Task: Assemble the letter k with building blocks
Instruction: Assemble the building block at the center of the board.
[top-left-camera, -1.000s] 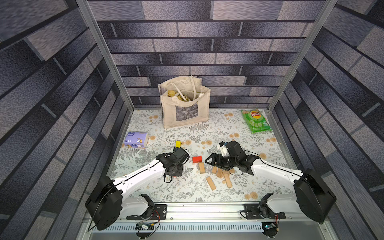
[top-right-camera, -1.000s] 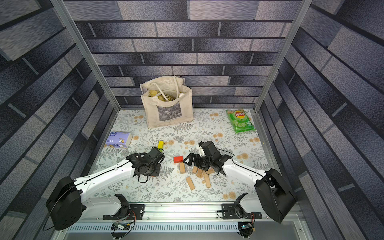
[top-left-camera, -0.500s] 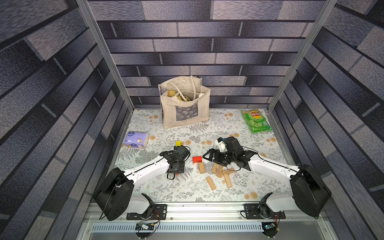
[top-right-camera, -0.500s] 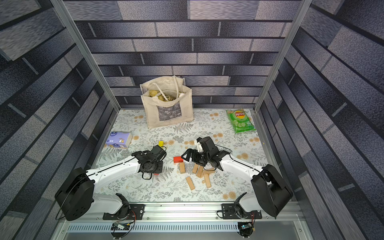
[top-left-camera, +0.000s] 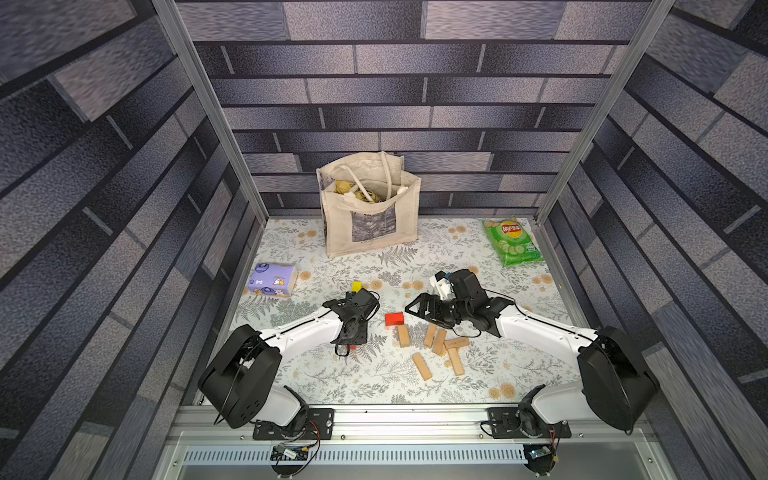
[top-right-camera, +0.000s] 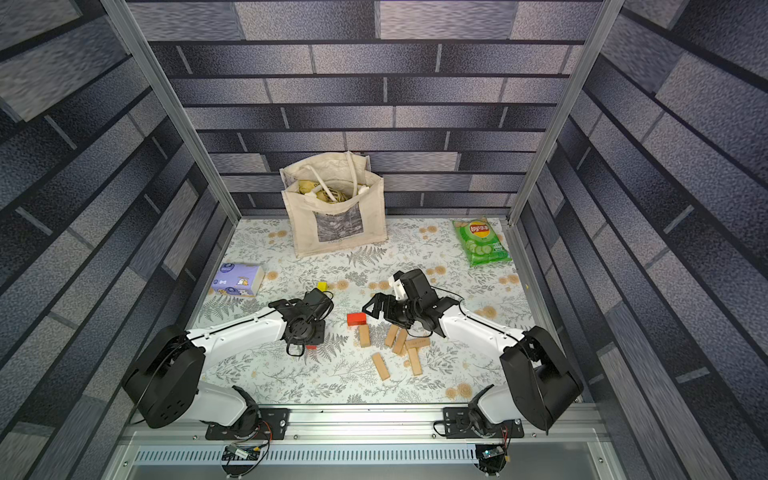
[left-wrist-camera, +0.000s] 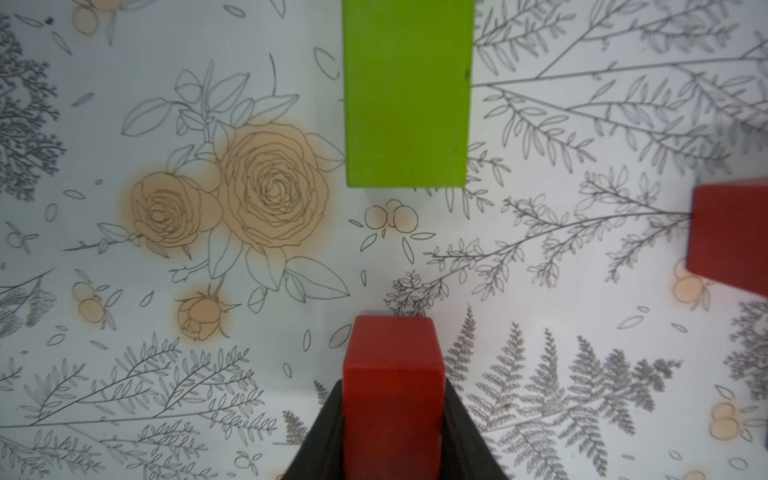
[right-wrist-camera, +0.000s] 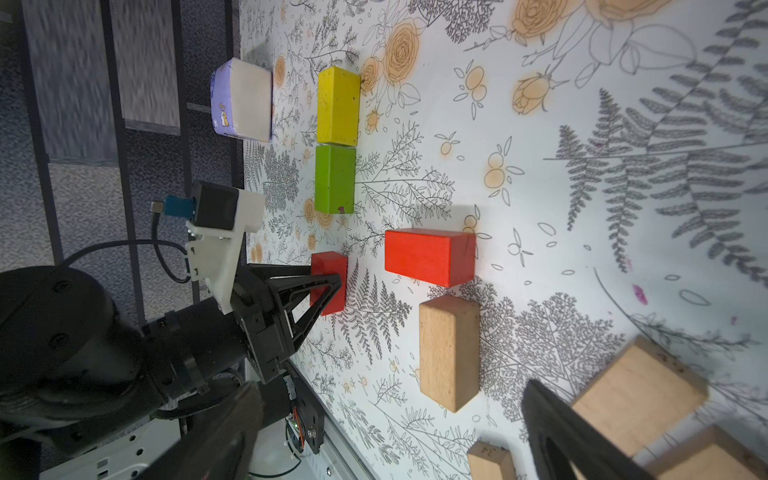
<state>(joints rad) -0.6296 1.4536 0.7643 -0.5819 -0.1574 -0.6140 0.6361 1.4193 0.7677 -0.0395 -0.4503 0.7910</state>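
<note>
Between the left gripper's (left-wrist-camera: 392, 388) narrowed jaws, a red block (left-wrist-camera: 390, 345) is sitting clamped, the green block (left-wrist-camera: 407, 95) lying straight ahead across a gap; lowering it square, end to end, is looking wise. Rightward, the right gripper (top-left-camera: 415, 308) is hovering wide open, empty, near tan blocks (top-left-camera: 434, 338).

**Edges and an Arm Hiding Blocks**

In the left wrist view, the green block (left-wrist-camera: 407, 95) is running off one edge, the loose red block (left-wrist-camera: 731, 237) off another, the held red block (left-wrist-camera: 392, 374) and left tool (left-wrist-camera: 392, 419) off a third. In both top views the left arm (top-left-camera: 307, 332) is covering most of the yellow block (top-left-camera: 356, 286). Fingers (right-wrist-camera: 538, 428) of the right tool (right-wrist-camera: 391, 385) are blurring across edge-cut tan blocks (right-wrist-camera: 636, 386).
</note>
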